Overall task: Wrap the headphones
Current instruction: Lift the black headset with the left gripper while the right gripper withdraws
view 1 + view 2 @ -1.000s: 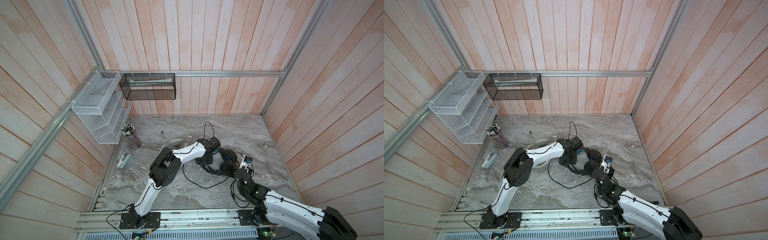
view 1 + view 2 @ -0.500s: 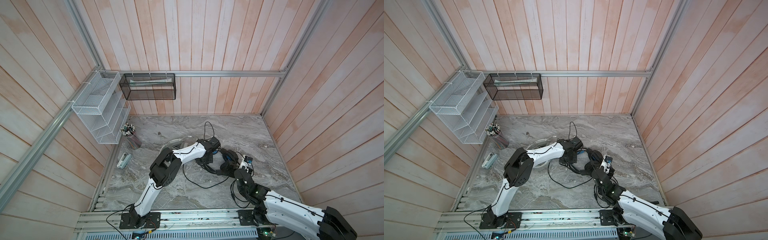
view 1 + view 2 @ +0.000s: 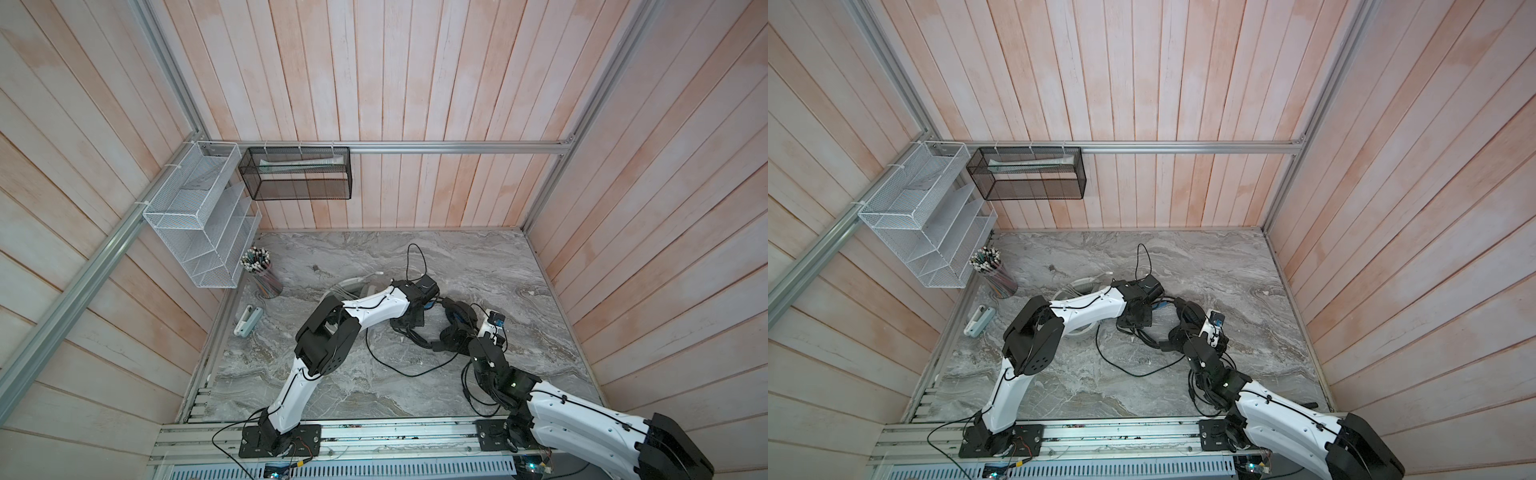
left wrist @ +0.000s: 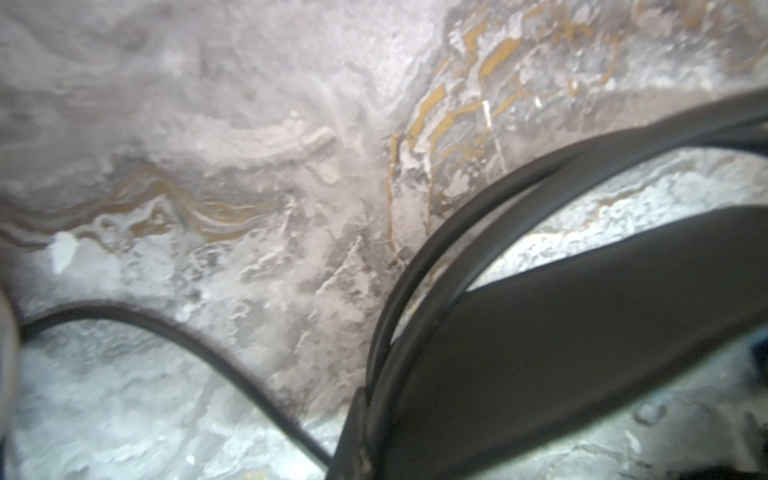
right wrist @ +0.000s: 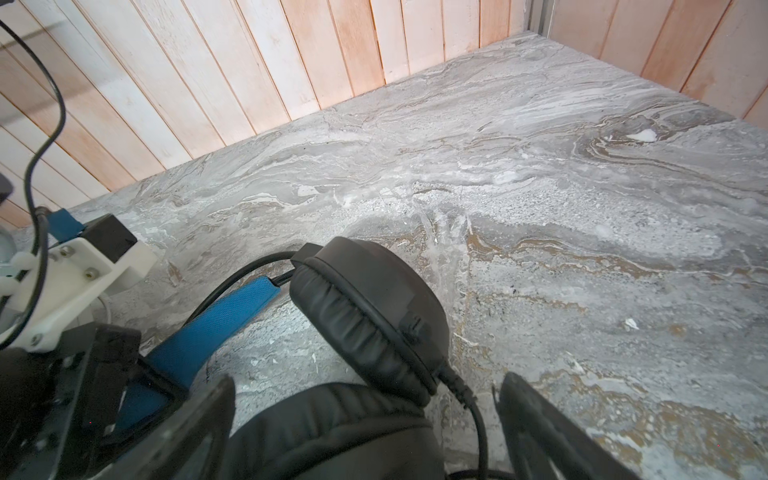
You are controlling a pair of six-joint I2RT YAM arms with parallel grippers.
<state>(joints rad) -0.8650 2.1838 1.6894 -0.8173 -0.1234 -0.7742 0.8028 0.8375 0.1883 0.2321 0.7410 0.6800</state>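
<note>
- Left gripper (image 3: 411, 326): changed. Its jaws, part open a second ago, are now fully closed, while the arm itself has barely shifted. In the left wrist view two black strands of the headset's frame run alongside its dark headband strap. We read this as a pinch on the black set's headband, though the contact point itself lies out of frame.
- Right gripper (image 5: 365, 384): unchanged. Its jaws stand spread wide, one on either side of the nearer ear cup (image 5: 332, 436), with a gap showing beside the cup. As far as we can see, it grips nothing.
- Black headphones (image 3: 457, 311): these lie on the marble table (image 3: 332, 395), right of centre, between the two grippers. The blue headband (image 5: 216, 328) points towards the left gripper. Both top views show no movement over the last second.
- Black cable, slack portion: one loose loop lies on the table in front of the headset and is not yet wound round anything.
- White headphones (image 3: 355, 284): mostly hidden beneath the left forearm, behind the black set, and untouched.
- Pencil cup (image 3: 262, 274): stands at the table's left edge, well apart from the work.
- Meaning for the task: we judge the headband grasp freshly made, so lifting of the black set can begin. The wrap itself is not started, and the white set remains entirely to do.
- Risk: with the right jaws not clamped, a pull on the headband may drag the headset along the table.
</note>
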